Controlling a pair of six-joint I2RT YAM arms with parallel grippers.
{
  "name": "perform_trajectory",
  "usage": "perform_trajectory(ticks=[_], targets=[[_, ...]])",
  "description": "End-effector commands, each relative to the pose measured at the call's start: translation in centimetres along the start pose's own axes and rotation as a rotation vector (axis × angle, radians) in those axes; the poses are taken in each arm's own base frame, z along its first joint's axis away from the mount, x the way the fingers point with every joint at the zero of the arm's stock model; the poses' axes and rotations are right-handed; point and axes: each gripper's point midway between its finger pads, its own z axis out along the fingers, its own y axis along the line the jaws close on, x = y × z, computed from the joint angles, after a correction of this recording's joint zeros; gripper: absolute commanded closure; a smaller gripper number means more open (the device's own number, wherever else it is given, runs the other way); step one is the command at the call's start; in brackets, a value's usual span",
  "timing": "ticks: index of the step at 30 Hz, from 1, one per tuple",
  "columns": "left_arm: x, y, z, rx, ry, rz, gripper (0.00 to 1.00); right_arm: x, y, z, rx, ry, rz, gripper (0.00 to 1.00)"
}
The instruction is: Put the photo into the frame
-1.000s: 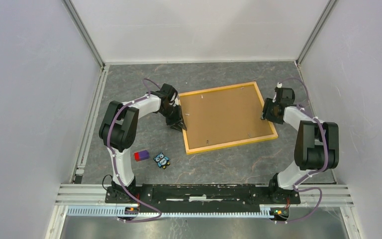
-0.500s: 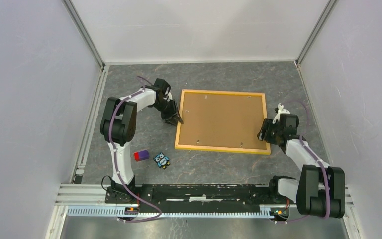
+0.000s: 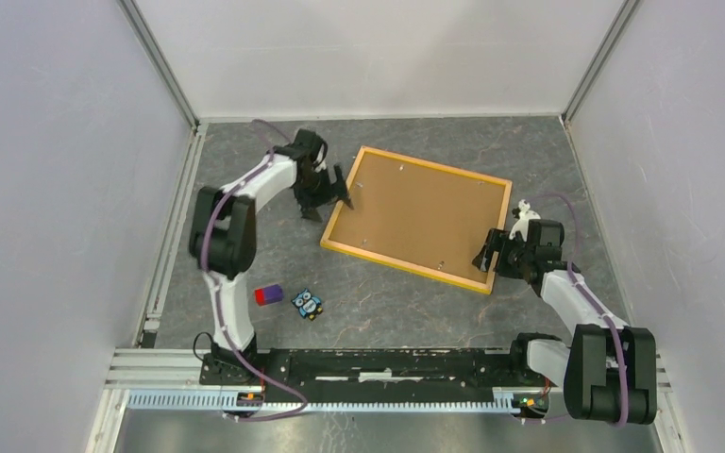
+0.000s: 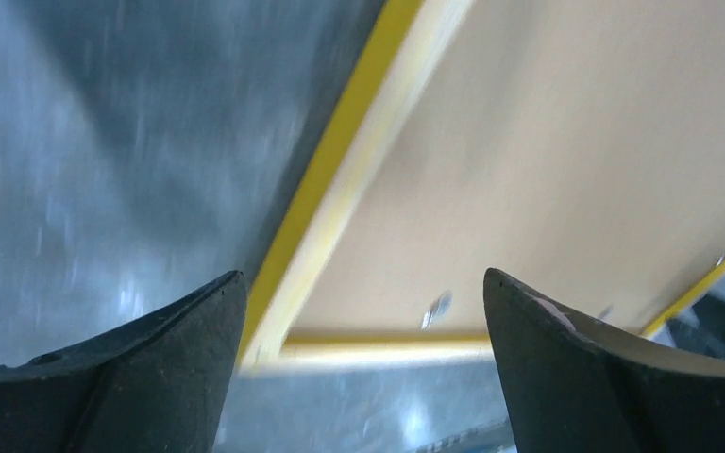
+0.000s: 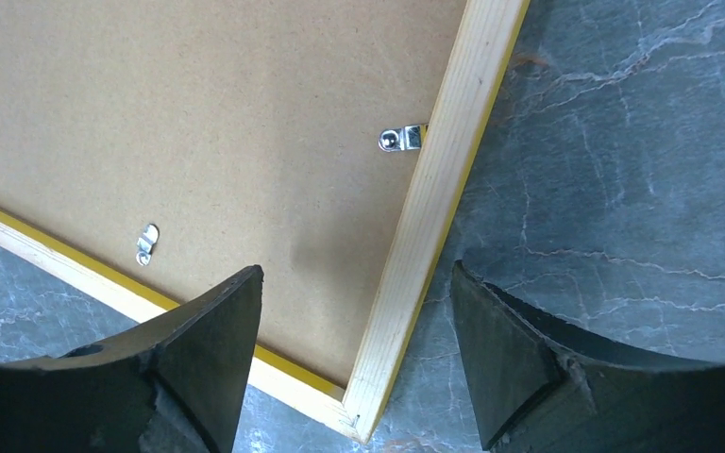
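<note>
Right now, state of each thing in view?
frame, flat on table, back up
backing panel, seated in frame
left fingers, open, at frame's left edge
right fingers, open, at frame's near-right corner
purple block, on table
owl toy, on table

Even bright light, soft shadows, frame (image 4: pixel 332 175) motion-blurred in left wrist view, right wrist view sharp

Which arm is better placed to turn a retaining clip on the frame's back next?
Probably right: the right claw, open, straddles the frame's corner with a metal clip just ahead. The left claw, open too, shows only a blurred clip.
</note>
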Motion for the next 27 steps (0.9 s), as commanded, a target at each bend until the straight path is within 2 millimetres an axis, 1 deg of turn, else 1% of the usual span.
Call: perform_trajectory(ticks=[1,2,3,4,6,7,8,9,10,11,12,14,15,18,21,22,23,25,27], targets=[[4.2,-0.7,-7.0,0.02,-0.092,-0.016,0.0,1.1,-0.1,-0.3,0.001,0.073,-0.011,0.21],[6.0,-1.2,-7.3,0.026,-0.084,-0.036,0.0,1.1,0.1,-0.2,-0.01,0.064,-0.003,0.21],[8.0,-1.2,-7.4,0.013,-0.072,-0.096,0.01,1.0,0.2,-0.1,-0.013,0.056,0.007,0.21],[10.5,-1.4,-7.0,0.017,-0.038,-0.148,0.02,1.1,0.2,-0.1,-0.014,0.054,0.017,0.21],[14.3,-3.8,-6.2,0.098,0.006,-0.27,0.04,1.0,0.7,-0.1,-0.04,0.06,0.013,0.21],[15.5,-4.7,-5.9,0.121,0.019,-0.353,0.06,0.9,0.7,-0.1,-0.042,0.062,0.001,0.21],[16.9,-5.7,-5.4,0.15,0.03,-0.402,0.09,0.8,0.2,-0.2,-0.012,0.061,-0.007,0.2],[17.6,-6.3,-5.0,0.157,0.025,-0.483,0.11,0.5,-0.5,-0.3,0.033,0.053,-0.007,0.18],[18.1,-6.8,-4.7,0.165,-0.001,-0.553,0.11,0.6,-1.3,-0.4,0.078,0.048,0.001,0.15],[18.2,-7.8,-4.4,0.197,-0.043,-0.573,0.12,0.6,-1.4,-0.4,0.087,0.042,0.005,0.12],[17.9,-8.5,-4.2,0.21,-0.101,-0.587,0.12,0.7,-1.1,-0.3,0.068,0.034,0.007,0.1],[18.1,-9.7,-3.5,0.198,-0.134,-0.601,0.1,0.9,-0.6,-0.2,0.032,0.035,0.005,0.06],[18.2,-10.1,-3.1,0.191,-0.139,-0.627,0.09,0.8,-0.6,-0.4,0.038,0.044,-0.005,0.03],[19.1,-10.6,-1.7,0.17,-0.175,-0.734,0.08,0.8,-2.0,-0.8,0.126,0.04,0.013,0.02],[19.6,-11.9,-0.6,0.161,-0.21,-0.816,0.13,0.0,-3.3,-1.3,0.192,0.01,0.039,0.02],[19.6,-12.0,-0.2,0.147,-0.231,-0.843,0.14,-0.3,-3.4,-1.5,0.19,0.004,0.04,0.02],[19.9,-12.1,0.1,0.133,-0.249,-0.865,0.16,-0.6,-2.9,-1.6,0.155,-0.01,0.038,0.02],[19.6,-12.8,0.5,0.137,-0.304,-0.904,0.18,-0.6,-2.1,-1.5,0.091,-0.033,0.027,0.02],[19.2,-12.9,1.2,0.102,-0.359,-0.925,0.19,-0.5,-1.5,-1.3,0.054,-0.045,0.027,0.02]])
